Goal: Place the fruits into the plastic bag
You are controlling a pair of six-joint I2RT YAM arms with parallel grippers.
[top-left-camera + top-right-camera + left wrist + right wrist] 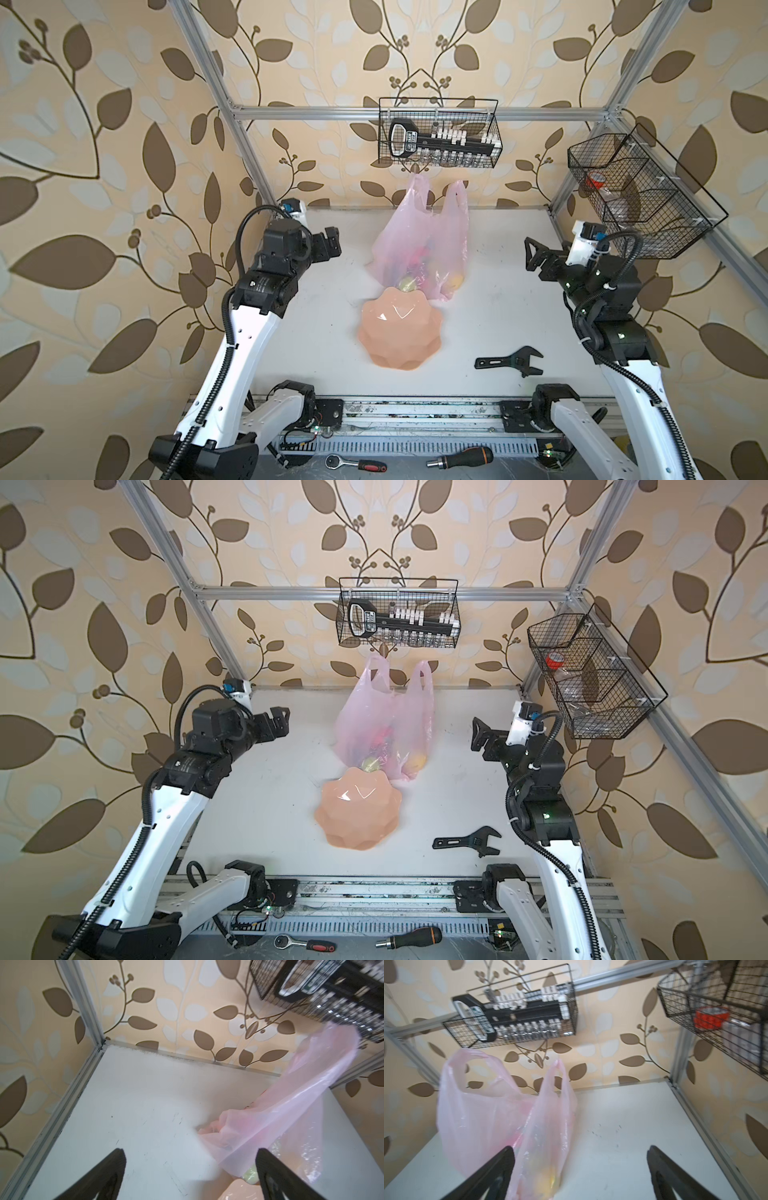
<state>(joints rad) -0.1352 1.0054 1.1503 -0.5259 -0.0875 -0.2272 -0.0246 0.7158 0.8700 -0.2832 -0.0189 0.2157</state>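
Both grippers stand with jaws spread wide and empty. The plastic bag (419,245) sits upright between the left gripper (190,1152) and the right gripper (580,1150), clear of both pairs of jaws. The fruits (419,259) show through the film, bunched at the bottom; the bowl (399,332) looks empty.

Judgement: the film is thin, limp and slippery, liable to crumple or tear. The contents seem light but loose. Best hold: the loop handles (467,1057), pinched flat, one per gripper.
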